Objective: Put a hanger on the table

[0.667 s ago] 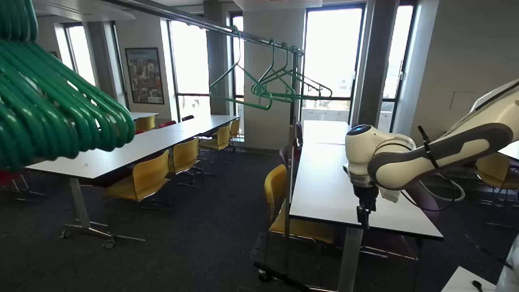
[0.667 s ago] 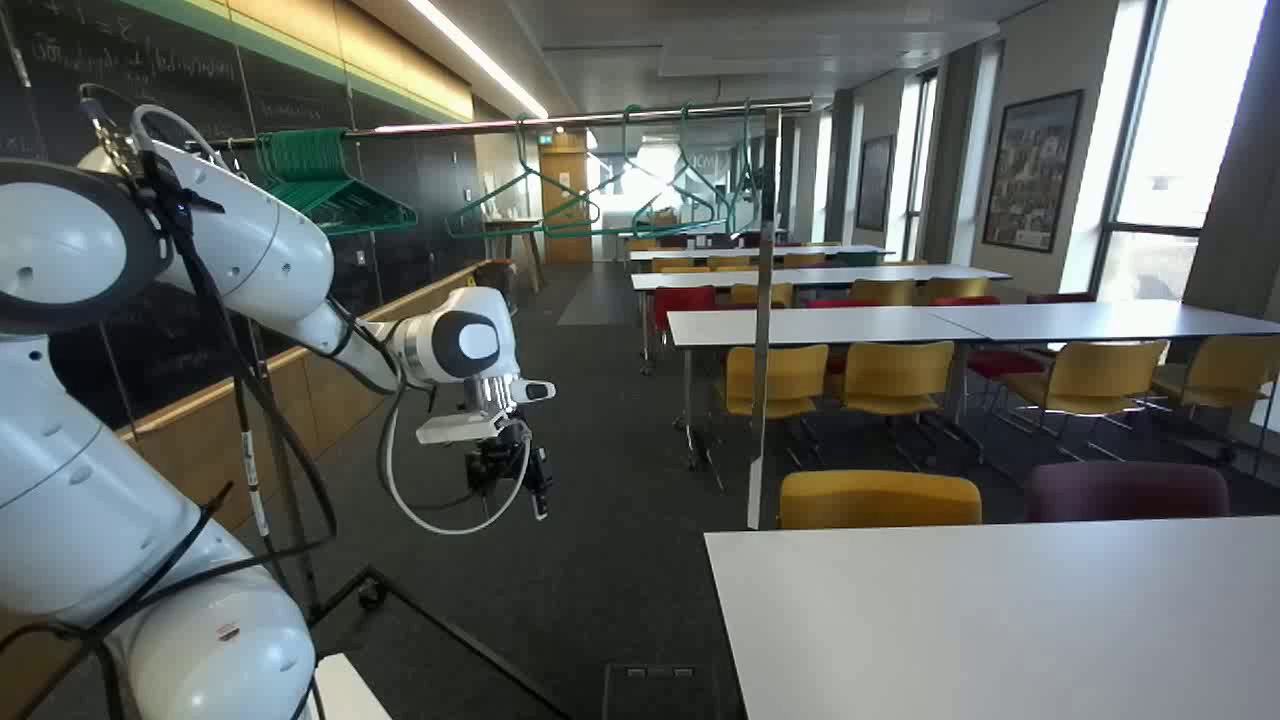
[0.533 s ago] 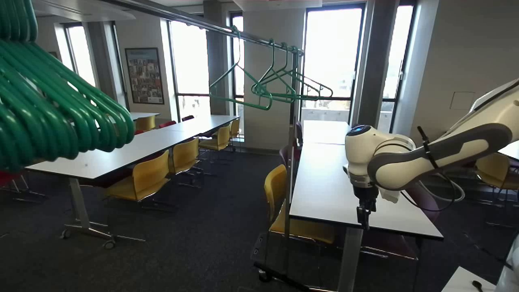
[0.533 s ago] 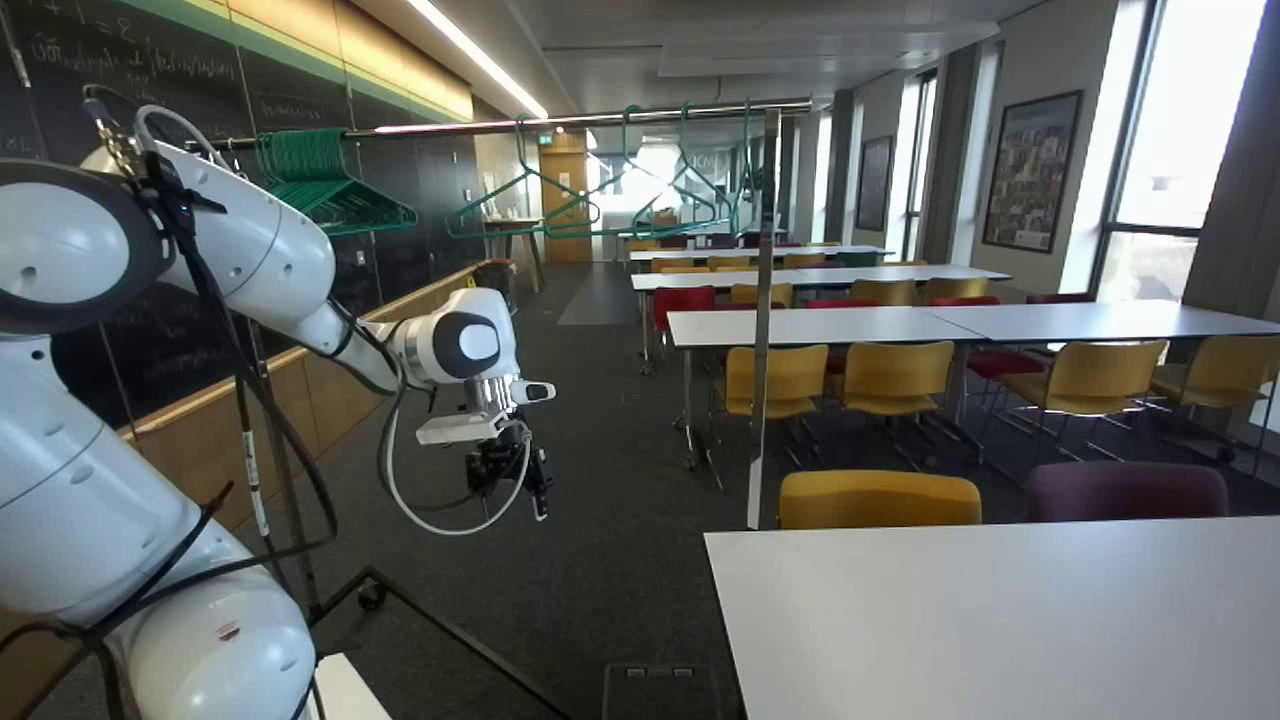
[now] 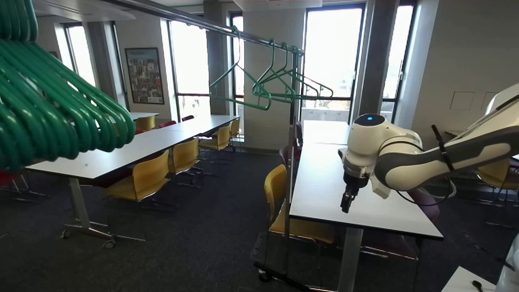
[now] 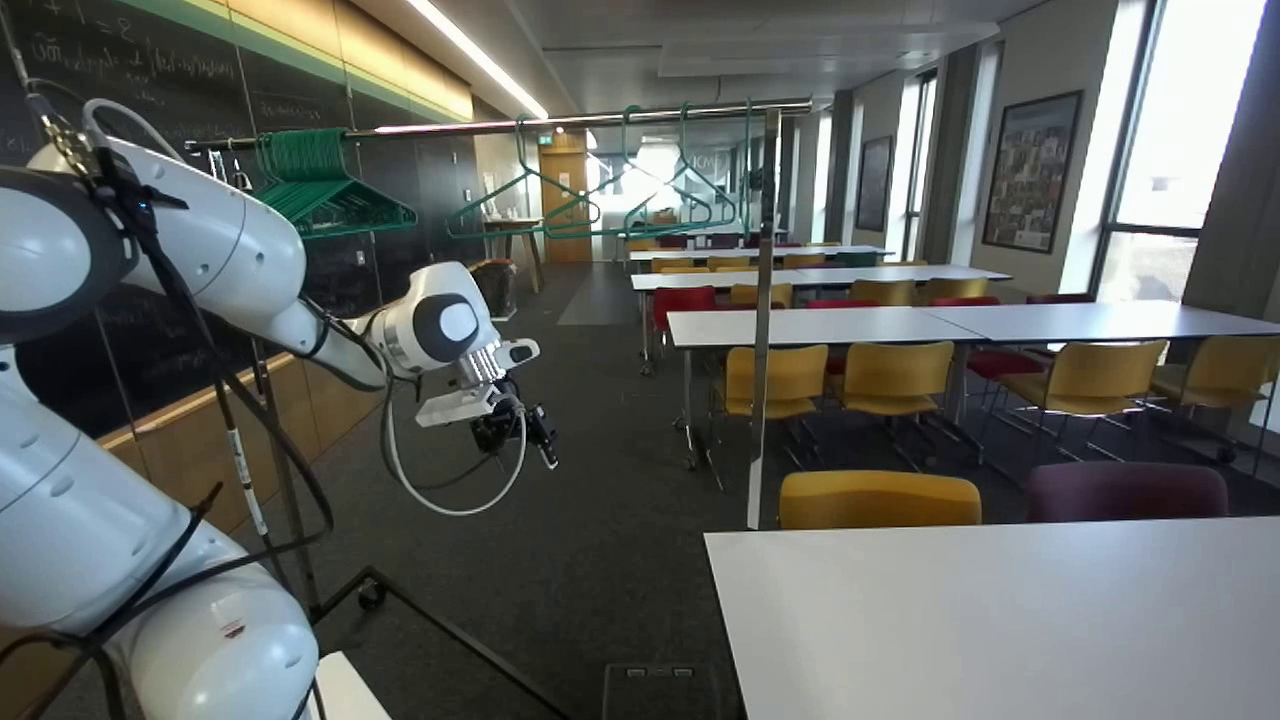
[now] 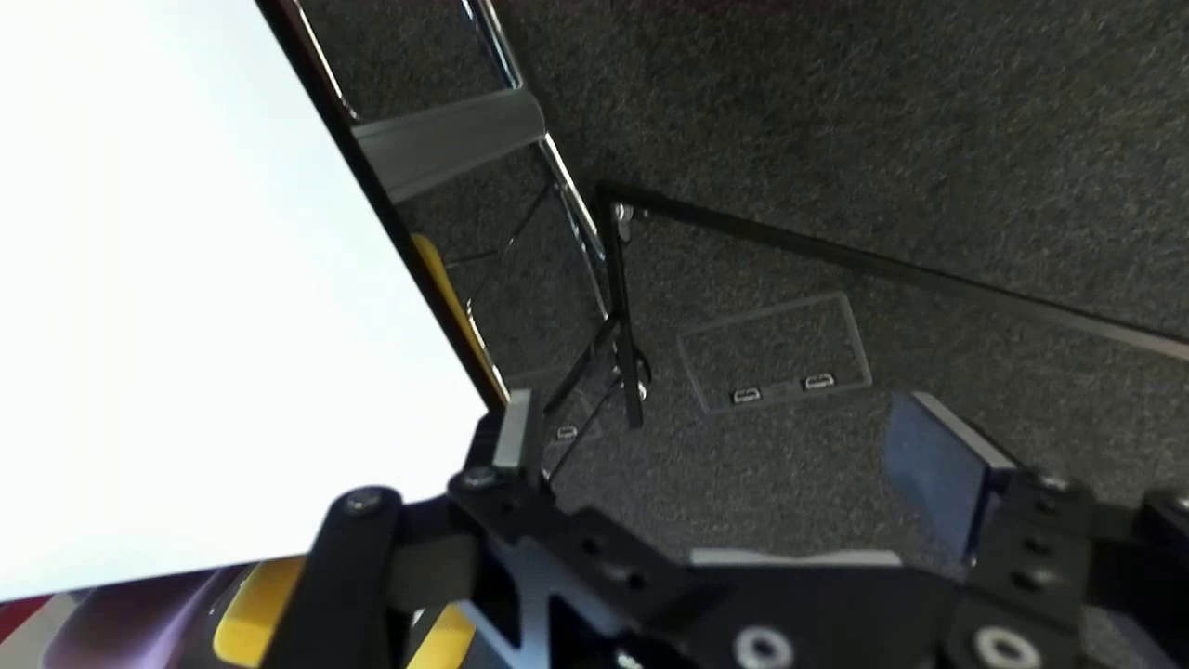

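Observation:
Several thin green hangers [image 5: 240, 103] hang spaced apart on a rail; they also show in an exterior view [image 6: 490, 193]. A dense bunch of green hangers [image 5: 61, 105] hangs farther along the rail, also in an exterior view [image 6: 325, 185]. My gripper [image 7: 729, 437] is open and empty. In both exterior views the gripper [image 5: 346, 202] [image 6: 548, 450] hangs tilted downward, well below the hangers and apart from them. The white-topped table [image 5: 324, 190] [image 6: 1000, 620] is beside it; its corner fills the left of the wrist view [image 7: 186, 307]. No hanger shows in the wrist view.
The metal rail [image 5: 190, 22] [image 6: 660, 115] has an upright post [image 6: 762, 350] near the table's end. The rack's dark base [image 7: 836, 255] lies on the floor under the gripper. A yellow chair [image 5: 277, 186] stands at the table's side. More tables with chairs stand beyond.
The arm has shifted. The gripper has risen and tilted, its fingers swinging leftward in one exterior view and upward in another. The hangers hang about as before.

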Controlling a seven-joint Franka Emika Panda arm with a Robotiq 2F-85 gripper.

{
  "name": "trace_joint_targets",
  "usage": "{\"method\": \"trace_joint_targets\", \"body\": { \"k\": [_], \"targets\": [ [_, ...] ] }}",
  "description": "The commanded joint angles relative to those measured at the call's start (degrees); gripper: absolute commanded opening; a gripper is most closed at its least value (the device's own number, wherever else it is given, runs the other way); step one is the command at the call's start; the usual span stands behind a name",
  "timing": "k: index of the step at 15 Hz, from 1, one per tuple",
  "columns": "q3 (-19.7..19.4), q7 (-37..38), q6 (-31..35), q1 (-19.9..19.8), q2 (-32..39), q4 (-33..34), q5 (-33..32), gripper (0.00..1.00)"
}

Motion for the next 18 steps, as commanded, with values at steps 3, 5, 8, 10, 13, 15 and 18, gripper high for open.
{"method": "trace_joint_targets", "body": {
  "k": [3,5,8,10,13,15,18],
  "targets": [
    [3.2,8.4,6.0,-0.9,-8.7,-0.8,-5.6,1.00],
    [4.2,10.4,8.4,-1.7,-11.2,-0.7,-7.1,1.00],
    [5.5,12.4,13.4,-3.8,-14.5,-0.8,-9.5,1.00],
    [6.8,13.5,19.3,-6.7,-15.6,-1.9,-12.6,1.00],
    [6.8,11.4,15.5,-6.3,-13.7,-0.6,-9.0,1.00],
    [6.9,11.6,14.5,-6.6,-12.8,-1.6,-9.2,1.00],
    [6.8,11.6,14.5,-6.6,-11.9,-1.7,-9.2,1.00]
  ]
}}
